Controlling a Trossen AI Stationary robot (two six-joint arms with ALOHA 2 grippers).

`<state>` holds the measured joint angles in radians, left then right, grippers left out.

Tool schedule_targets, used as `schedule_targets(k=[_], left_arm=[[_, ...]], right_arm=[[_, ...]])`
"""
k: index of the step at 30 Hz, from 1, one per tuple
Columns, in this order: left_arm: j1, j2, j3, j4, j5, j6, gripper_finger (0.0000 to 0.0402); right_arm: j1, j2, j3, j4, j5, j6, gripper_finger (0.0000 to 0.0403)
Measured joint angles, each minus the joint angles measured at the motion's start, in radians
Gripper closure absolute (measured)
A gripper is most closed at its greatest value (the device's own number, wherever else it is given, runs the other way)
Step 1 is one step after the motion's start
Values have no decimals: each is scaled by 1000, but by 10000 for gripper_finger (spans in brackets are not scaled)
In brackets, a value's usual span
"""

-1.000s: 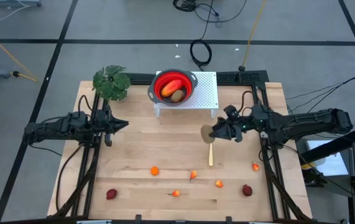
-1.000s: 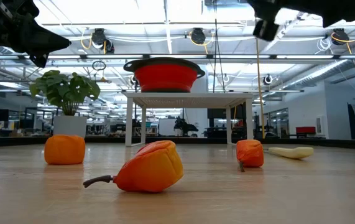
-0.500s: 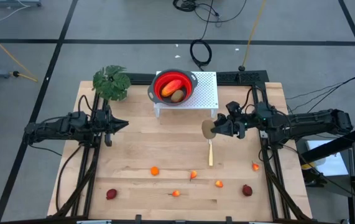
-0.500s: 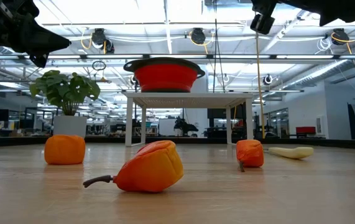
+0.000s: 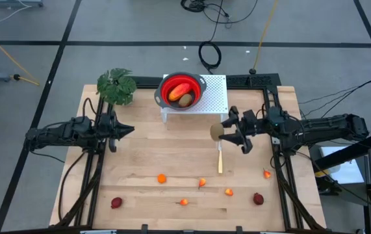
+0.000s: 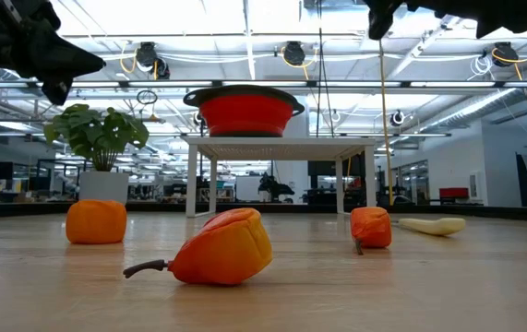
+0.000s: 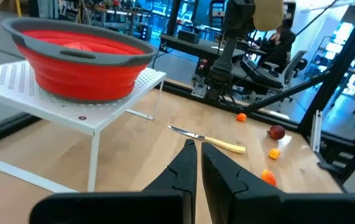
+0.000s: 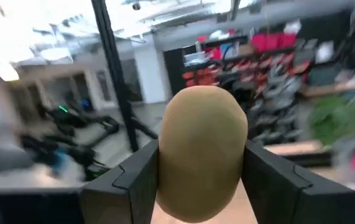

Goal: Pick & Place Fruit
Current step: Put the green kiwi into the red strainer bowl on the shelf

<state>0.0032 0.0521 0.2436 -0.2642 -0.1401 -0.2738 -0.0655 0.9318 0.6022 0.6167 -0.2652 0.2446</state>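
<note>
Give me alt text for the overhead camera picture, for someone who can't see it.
Seen from above, the right gripper holds a brown oval fruit over a wooden table, just right of a red bowl on a white rack. The bowl holds two fruits, small orange and dark-red fruits dot the near side, and the left gripper waits at the left.

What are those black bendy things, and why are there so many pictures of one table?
They are two robot arms with pinchers. One camera looks down from above, one sits at table height, and one rides on each wrist. The right gripper holds a tan oval toy fruit above the wooden table. The left gripper waits, shut and empty. Small orange and dark-red toy fruits and a slim knife lie on the table. A red bowl on a white stand already has two fruits inside.
</note>
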Motion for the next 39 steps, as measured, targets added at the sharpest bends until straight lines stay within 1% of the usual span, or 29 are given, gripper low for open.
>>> schedule_targets(k=[2,7,13,19,28,34,39], left_arm=[[0,0,0,0,0,-25,380],[0,0,0,0,0,-76,380],[0,0,0,0,0,-139,380],[0,0,0,7,0,-200,380],[0,0,0,7,0,-338,380],[0,0,0,7,0,-346,380],[0,0,0,7,0,-364,380]], right_arm=[[0,0,0,0,19,-114,208],[0,0,0,0,74,-312,206],[0,0,0,0,89,-443,210],[0,0,0,-1,89,-443,206],[0,0,0,-32,86,-441,205],[0,0,0,-34,86,-434,207],[0,0,0,-34,86,-363,205]])
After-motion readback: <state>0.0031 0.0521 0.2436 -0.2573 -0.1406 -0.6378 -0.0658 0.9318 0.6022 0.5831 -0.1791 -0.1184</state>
